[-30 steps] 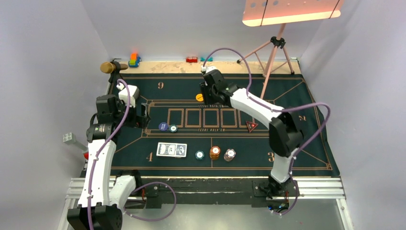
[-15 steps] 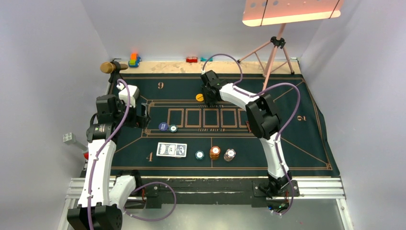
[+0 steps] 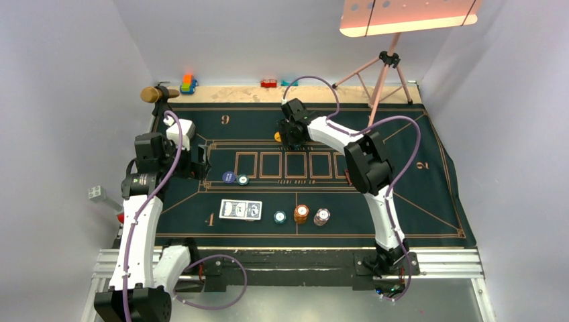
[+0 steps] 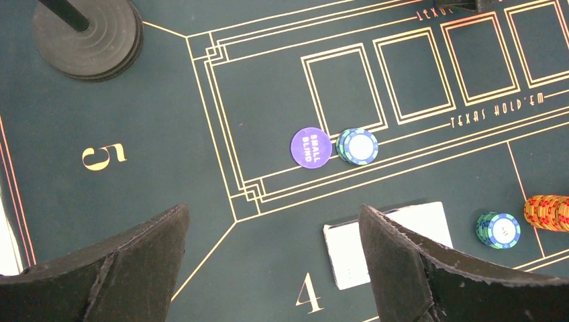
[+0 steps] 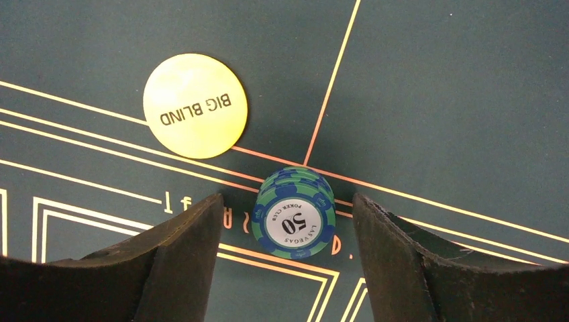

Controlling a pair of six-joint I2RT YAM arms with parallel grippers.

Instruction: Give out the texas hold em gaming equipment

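In the right wrist view a teal chip stack [image 5: 294, 213] marked 50 stands on the mat just below the yellow BIG BLIND disc [image 5: 195, 105]. My right gripper [image 5: 287, 201] is open around the stack, with a gap on both sides. From above, the right gripper [image 3: 292, 131] is at the far middle of the mat. My left gripper [image 4: 273, 211] hangs open and empty over the number 4 corner. Beyond it lie the navy SMALL BLIND disc [image 4: 311, 145] and another teal stack [image 4: 357, 145]. The playing cards [image 3: 240, 210], a teal chip [image 3: 280, 217], orange chips [image 3: 301, 213] and white-grey chips [image 3: 322, 217] line the near side.
The dark green mat [image 3: 436, 188] covers the table. A pink tripod [image 3: 382, 80] stands at the back right. Small toys [image 3: 188, 84] sit along the back edge. A black round stand base [image 4: 87, 30] rests at the mat's far left corner.
The right arm's elbow has swung left and its gripper has dipped towards the yellow disc. Its jaws have spread, and the teal stack stands free. The left arm has not moved.
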